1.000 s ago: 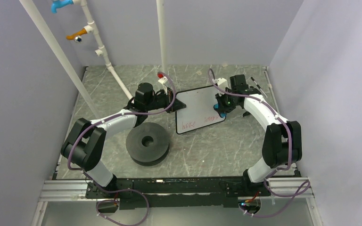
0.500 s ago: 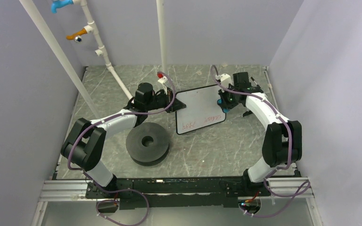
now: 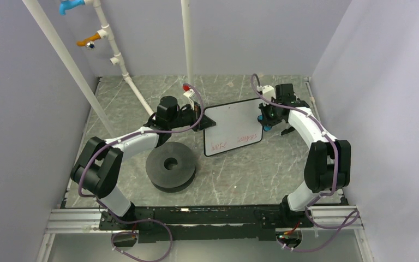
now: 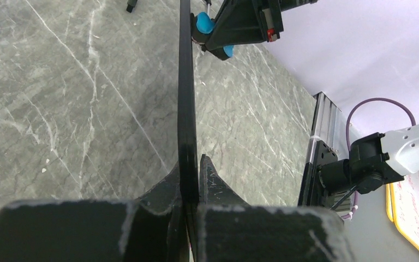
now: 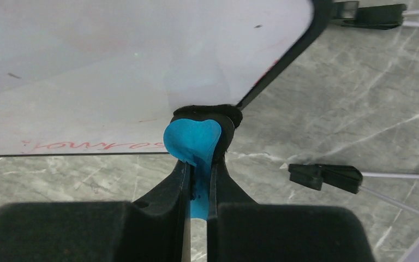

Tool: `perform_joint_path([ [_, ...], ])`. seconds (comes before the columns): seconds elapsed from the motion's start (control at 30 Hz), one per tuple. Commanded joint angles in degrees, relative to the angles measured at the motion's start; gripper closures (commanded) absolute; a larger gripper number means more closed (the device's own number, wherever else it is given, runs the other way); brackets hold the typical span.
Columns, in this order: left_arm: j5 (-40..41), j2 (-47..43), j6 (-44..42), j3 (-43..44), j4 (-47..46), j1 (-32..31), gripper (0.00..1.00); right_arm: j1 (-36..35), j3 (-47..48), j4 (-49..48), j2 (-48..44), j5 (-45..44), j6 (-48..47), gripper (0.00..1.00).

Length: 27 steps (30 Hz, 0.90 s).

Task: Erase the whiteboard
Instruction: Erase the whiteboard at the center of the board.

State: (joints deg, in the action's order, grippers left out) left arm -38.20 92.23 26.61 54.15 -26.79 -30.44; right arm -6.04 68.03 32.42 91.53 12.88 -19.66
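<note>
The whiteboard (image 3: pixel 232 123) is held up tilted above mid-table, with red handwriting along its near edge (image 3: pixel 218 146). My left gripper (image 3: pixel 201 120) is shut on its left edge; the left wrist view shows the board edge-on (image 4: pixel 185 98) between the jaws (image 4: pixel 190 164). My right gripper (image 3: pixel 265 121) is shut on the blue-and-black eraser (image 5: pixel 193 141), whose black pad rests against the board's right edge near a corner. In the right wrist view the board (image 5: pixel 114 65) is mostly white, with red writing (image 5: pixel 93 145) left of the eraser.
A black disc (image 3: pixel 171 165) sits left of the board, near the left arm. Thin white rods with black joints lie on the table right of the board, another farther back (image 5: pixel 371 13). White pipes (image 3: pixel 132 87) and a pole (image 3: pixel 187 43) rise at the back.
My right gripper has carried the eraser to the right, from over the red writing on the board's right part out to the board's right edge. The left gripper still holds the board.
</note>
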Motion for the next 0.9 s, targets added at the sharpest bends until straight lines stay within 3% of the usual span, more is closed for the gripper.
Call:
perform_joint_path([
  [0.0, -10.1, -1.9, 1.1, 2.6, -6.0, -2.0, 1.00, 0.1, 3.2, -3.7, 1.1, 0.7, -0.1, 1.00],
  [0.3, -10.3, -1.6, 1.0, 3.0, -5.9, -2.0, 1.00, -8.1, -1.2, -0.1, -1.3, 9.7, -4.5, 1.00],
  [0.63, -10.3, -2.3, 0.4, 2.8, -5.1, -2.0, 1.00, -1.4, 2.7, -4.1, 1.5, -5.9, -0.5, 1.00],
  [0.73, -10.4, -2.3, 0.3, 2.9, -5.0, -1.9, 1.00, -1.0, 3.3, -4.1, 1.5, -5.6, -1.1, 1.00],
  [0.87, -10.4, -2.2, 0.4, 3.1, -5.0, -2.0, 1.00, -2.3, 2.5, -2.0, 0.8, 2.0, -3.4, 1.00],
])
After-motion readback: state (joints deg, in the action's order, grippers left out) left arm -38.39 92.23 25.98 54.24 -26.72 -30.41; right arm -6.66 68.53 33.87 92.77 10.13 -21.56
